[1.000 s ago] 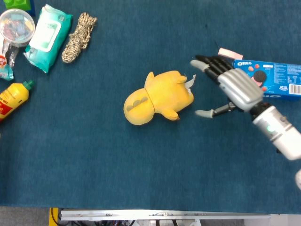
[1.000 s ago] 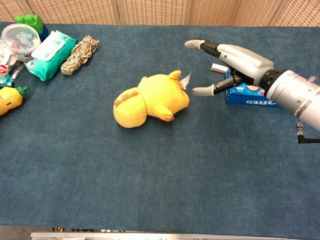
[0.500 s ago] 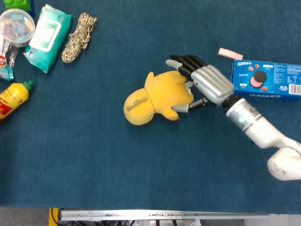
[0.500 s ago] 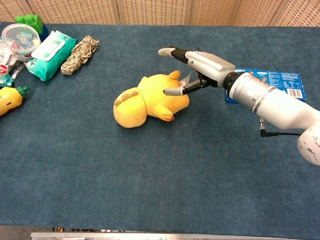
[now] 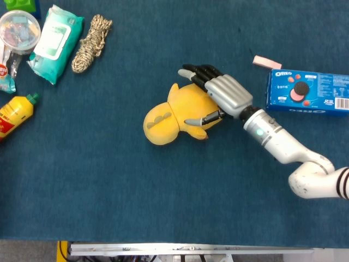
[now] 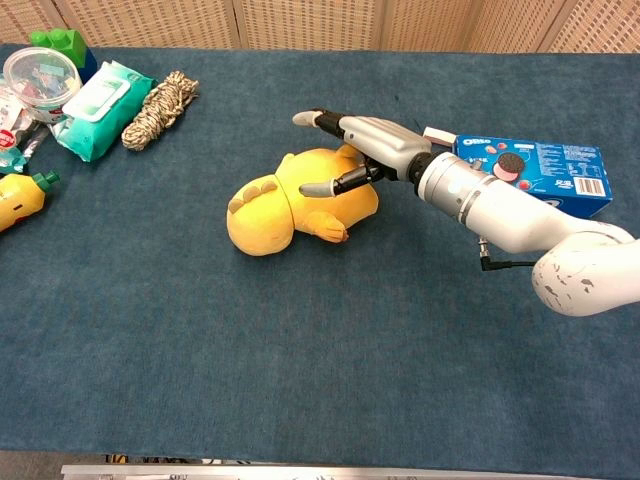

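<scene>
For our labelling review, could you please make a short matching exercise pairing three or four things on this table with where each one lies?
Things:
1. yellow plush toy
2. blue Oreo cookie box
3. coiled speckled rope
4. yellow squeeze bottle

Places:
A. far right
B. left edge
C. centre, under the right hand, whose fingers are spread
D. beside the teal wipes pack

Pairs: 1-C, 2-A, 3-D, 4-B

A blue tabletop point(image 5: 109, 191) is carrying a yellow plush toy point(image 5: 174, 117); a cookie box point(image 5: 308, 91), wipes pack point(image 5: 54, 41), rope bundle point(image 5: 91, 35) and mustard bottle point(image 5: 15, 113) are lying around it.
</scene>
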### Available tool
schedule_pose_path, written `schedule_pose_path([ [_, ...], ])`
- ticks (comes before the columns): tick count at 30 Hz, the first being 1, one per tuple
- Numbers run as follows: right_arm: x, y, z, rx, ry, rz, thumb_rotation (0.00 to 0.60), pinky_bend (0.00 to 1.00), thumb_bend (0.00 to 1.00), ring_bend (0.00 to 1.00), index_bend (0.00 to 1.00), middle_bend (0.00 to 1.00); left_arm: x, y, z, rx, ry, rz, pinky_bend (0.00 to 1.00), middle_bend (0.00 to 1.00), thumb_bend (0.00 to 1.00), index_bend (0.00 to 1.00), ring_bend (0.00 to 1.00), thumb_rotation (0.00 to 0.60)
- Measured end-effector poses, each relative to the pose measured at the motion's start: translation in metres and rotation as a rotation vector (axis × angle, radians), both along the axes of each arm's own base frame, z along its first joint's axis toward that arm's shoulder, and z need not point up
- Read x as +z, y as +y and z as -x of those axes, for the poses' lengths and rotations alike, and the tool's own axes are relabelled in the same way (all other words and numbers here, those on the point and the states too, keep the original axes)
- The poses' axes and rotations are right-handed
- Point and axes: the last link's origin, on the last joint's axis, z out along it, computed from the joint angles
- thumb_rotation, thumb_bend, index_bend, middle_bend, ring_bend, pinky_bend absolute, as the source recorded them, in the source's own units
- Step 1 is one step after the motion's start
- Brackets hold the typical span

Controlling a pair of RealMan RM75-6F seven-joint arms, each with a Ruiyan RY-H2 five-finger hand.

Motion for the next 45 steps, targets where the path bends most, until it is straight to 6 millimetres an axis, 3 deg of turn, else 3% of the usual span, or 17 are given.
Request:
schedule_pose_path([
  [7,-0.009,0.005,-0.001,0.029,0.011,-0.013,0.228,0.0,0.0,0.0,0.0,0.0,-0.001,0.0,-0.001,-0.005,0.0,0.003,0.08,0.09,0.21,0.04,0.09,0.6],
  [13,0.004,0.014,0.001,0.041,-0.031,0.013,0.228,0.0,0.0,0.0,0.0,0.0,-0.003,0.001,-0.002,-0.012,0.002,0.013,0.08,0.09,0.21,0.04,0.09,0.6],
  [19,0.012,0.008,-0.002,0.026,-0.054,0.02,0.226,0.0,0.0,0.0,0.0,0.0,-0.003,0.002,-0.002,-0.013,0.001,0.014,0.08,0.09,0.21,0.04,0.09,0.6],
  [31,-0.011,-0.008,-0.014,0.016,-0.01,-0.004,0.226,0.0,0.0,0.0,0.0,0.0,0.0,-0.001,0.002,0.005,0.003,0.003,0.08,0.09,0.21,0.04,0.09,0.6],
  [37,-0.016,0.0,-0.009,0.022,0.003,-0.018,0.228,0.0,0.0,0.0,0.0,0.0,0.0,-0.002,0.003,0.009,0.006,0.009,0.08,0.09,0.21,0.04,0.09,0.6],
  [45,-0.005,0.01,-0.004,0.035,-0.021,-0.012,0.225,0.0,0.0,0.0,0.0,0.0,-0.002,-0.001,0.003,0.001,0.003,0.014,0.08,0.09,0.21,0.04,0.09,0.6],
])
